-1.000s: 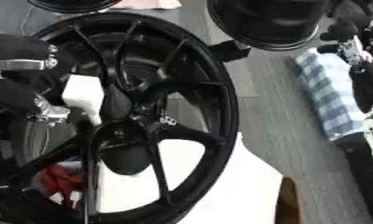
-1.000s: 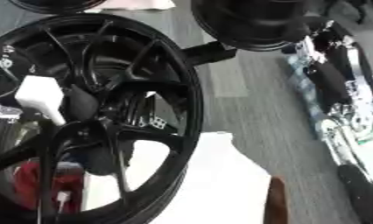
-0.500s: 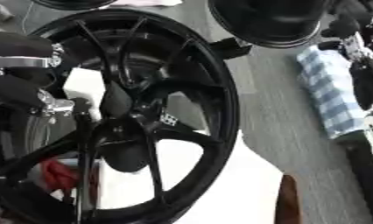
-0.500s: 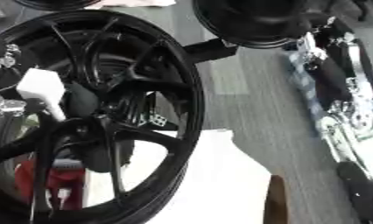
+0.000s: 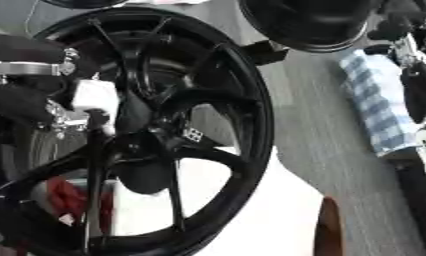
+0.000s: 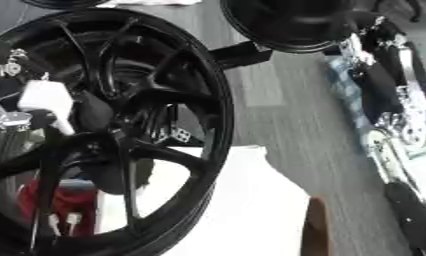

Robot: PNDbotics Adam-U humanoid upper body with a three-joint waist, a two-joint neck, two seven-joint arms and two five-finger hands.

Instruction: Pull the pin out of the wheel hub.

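One black wheel hub [image 5: 243, 125] lying face up; left hand [image 5: 28, 75] above spokes.

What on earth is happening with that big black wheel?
A robot is working at a black spoked wheel lying face up close before its camera. Its left arm comes in from the left, and the left robot hand is up against the spokes near the hub, beside a white block-shaped part. Whether a pin is out cannot be told. The right arm hangs at the right edge.
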